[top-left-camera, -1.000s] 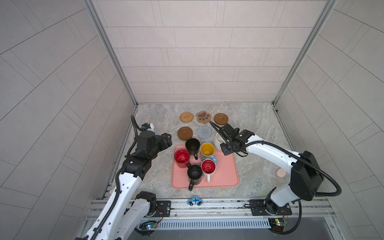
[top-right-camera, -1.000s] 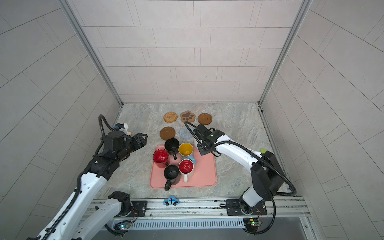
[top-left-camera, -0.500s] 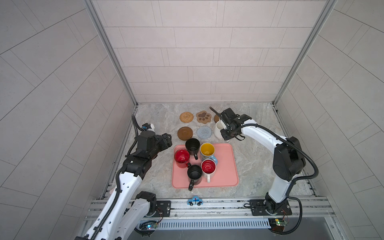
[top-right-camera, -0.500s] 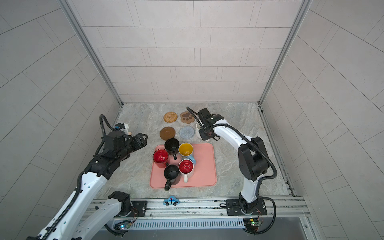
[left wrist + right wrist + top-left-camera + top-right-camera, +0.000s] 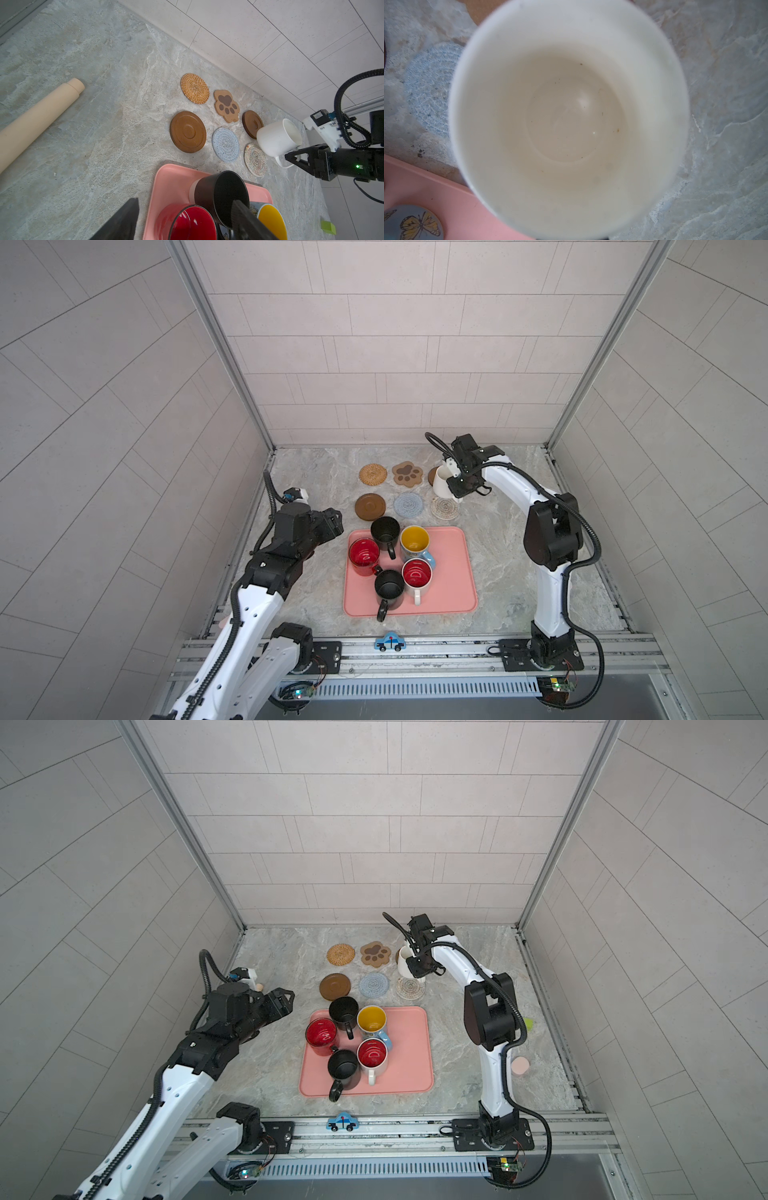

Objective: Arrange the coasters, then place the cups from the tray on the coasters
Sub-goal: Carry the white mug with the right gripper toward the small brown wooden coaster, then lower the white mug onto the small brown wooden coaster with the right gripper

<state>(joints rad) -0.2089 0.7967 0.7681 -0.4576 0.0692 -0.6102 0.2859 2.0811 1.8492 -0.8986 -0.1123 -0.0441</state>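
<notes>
The right end effector (image 5: 291, 159) is clamping shut on the handle of the cream-white cup (image 5: 277, 137), holding it tilted beyond the tray's (image 5: 453, 572) far right corner, beside the cream crochet coaster (image 5: 444, 508). The left end effector (image 5: 334, 522) is hovering wide open just left of the tray, gripping nothing. The tray is carrying five upright cups: two black cups (image 5: 385, 531) (image 5: 389, 588), a red cup (image 5: 364, 552), a red-lined cup (image 5: 417, 574) and a yellow-lined cup (image 5: 414, 540).

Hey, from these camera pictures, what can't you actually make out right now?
Both top views: the cream-white mug hides most of the back dark wooden coaster.
Right wrist view: that mug fills the frame and hides nearly all of the fingers of the right gripper.
Left wrist view: the picture's edge cuts off the blue mug.
</notes>
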